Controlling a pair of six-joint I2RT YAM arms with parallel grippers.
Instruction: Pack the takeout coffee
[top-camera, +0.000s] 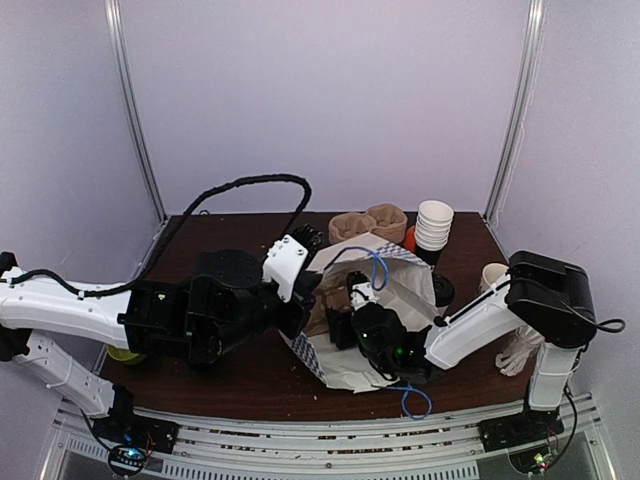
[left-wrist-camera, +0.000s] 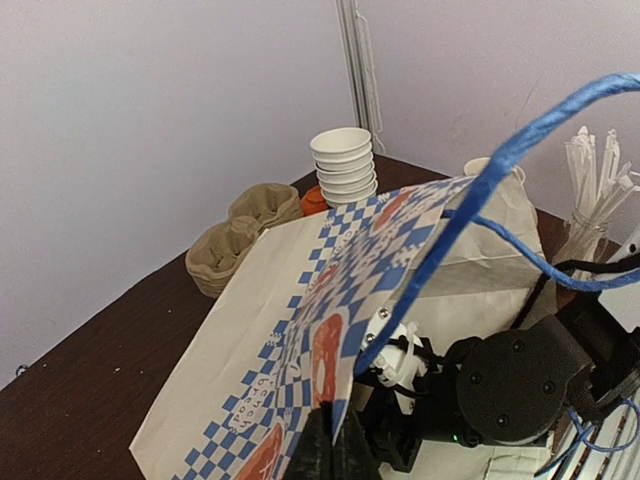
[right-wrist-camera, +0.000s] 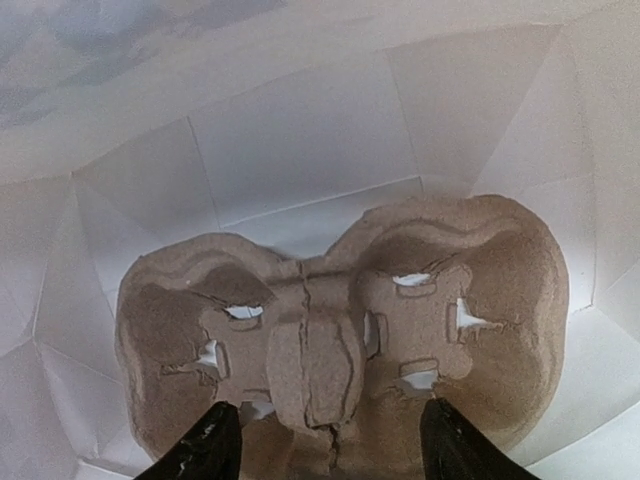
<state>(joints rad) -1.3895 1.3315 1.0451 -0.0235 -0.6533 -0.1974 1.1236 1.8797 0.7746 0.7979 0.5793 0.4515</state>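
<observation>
Left claw (left-wrist-camera: 330, 455) pinched shut, right claw (right-wrist-camera: 325, 450) spread open, arms angled inward

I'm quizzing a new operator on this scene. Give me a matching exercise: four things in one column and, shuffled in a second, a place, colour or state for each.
Things
1. tray by the right gripper
2. cup stack
3. bag handle
4. left gripper

Descriptions
A. blue
B. shut on the edge of the bag
C. lying inside the bag
D. upright, beyond the bag

Pairs: 1-C, 2-D, 3-A, 4-B
</observation>
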